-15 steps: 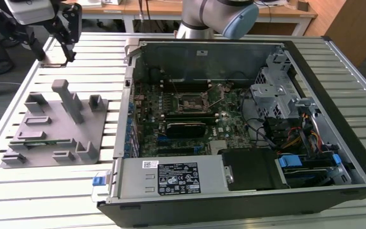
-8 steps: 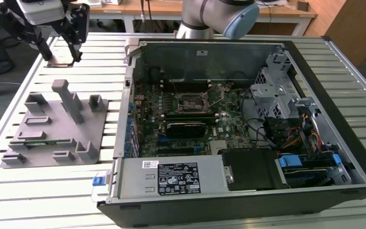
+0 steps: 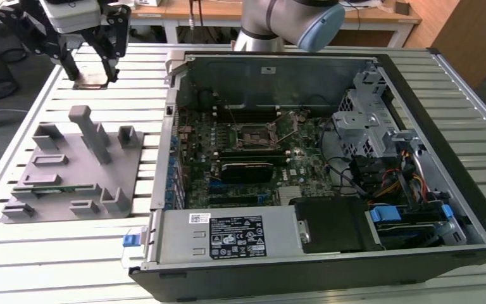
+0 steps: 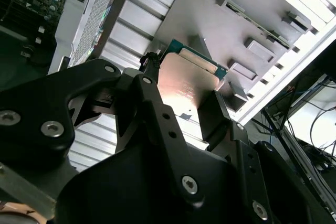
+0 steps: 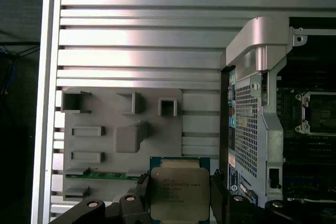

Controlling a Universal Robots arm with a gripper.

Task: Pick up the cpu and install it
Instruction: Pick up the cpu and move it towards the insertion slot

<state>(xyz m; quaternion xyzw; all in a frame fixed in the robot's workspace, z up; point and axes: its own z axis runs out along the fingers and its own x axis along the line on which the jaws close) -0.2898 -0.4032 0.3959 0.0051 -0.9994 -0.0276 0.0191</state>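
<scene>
The cpu [image 3: 89, 82] is a flat square chip with a silvery-grey metal top and a green rim. It hangs in the air between the black fingers of my gripper [image 3: 91, 76], which is shut on it. This is at the exterior view's far left, above the slatted table and beyond the grey fixture tray [image 3: 74, 171]. In both wrist views the cpu [image 5: 178, 192] [image 4: 189, 82] sits clamped on two opposite edges. The empty cpu socket [image 3: 254, 135] lies on the motherboard inside the open computer case [image 3: 445, 145].
The fixture tray [image 5: 121, 135] has upright posts and a green RAM stick [image 5: 100, 174] in a slot. The case's raised side wall [image 5: 257, 103] stands between the tray and the motherboard. Drive cages and cables [image 3: 395, 164] fill the case on the exterior view's right.
</scene>
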